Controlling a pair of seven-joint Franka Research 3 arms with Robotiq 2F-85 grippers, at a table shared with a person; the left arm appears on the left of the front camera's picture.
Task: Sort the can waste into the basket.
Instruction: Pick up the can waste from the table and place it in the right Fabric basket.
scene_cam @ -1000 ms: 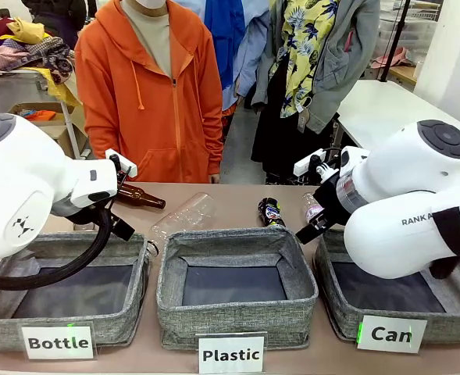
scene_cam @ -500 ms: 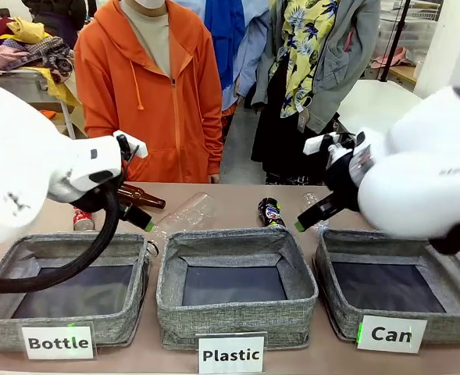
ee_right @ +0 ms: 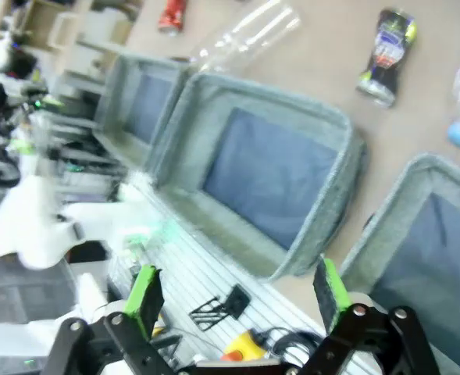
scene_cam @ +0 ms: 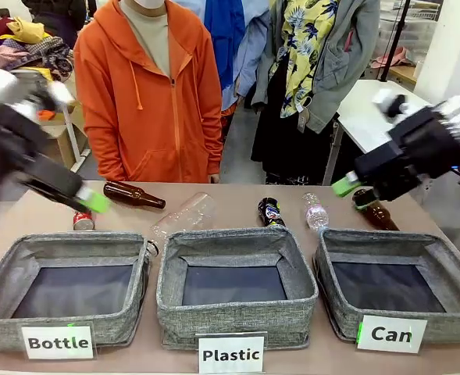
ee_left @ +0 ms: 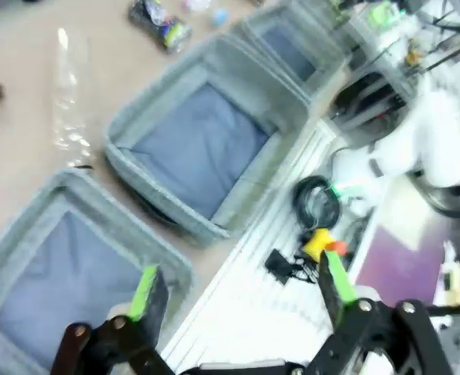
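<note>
Both claws spread and empty above the table (scene_cam: 230, 195): black can (scene_cam: 270, 211) low, inward of right claw (ee_right: 237, 287), basket (scene_cam: 448, 328) beneath it, red can (scene_cam: 82, 220) just below left claw (ee_left: 240, 285); risk: right claw catches the nearer brown bottle (scene_cam: 374, 211) instead.

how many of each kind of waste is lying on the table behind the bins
cans: 2 (black can, red can)
brown glass bottles: 2 (left brown bottle, right brown bottle)
clear plastic bottles: 2 (large clear bottle, small clear bottle)
total: 6
</note>
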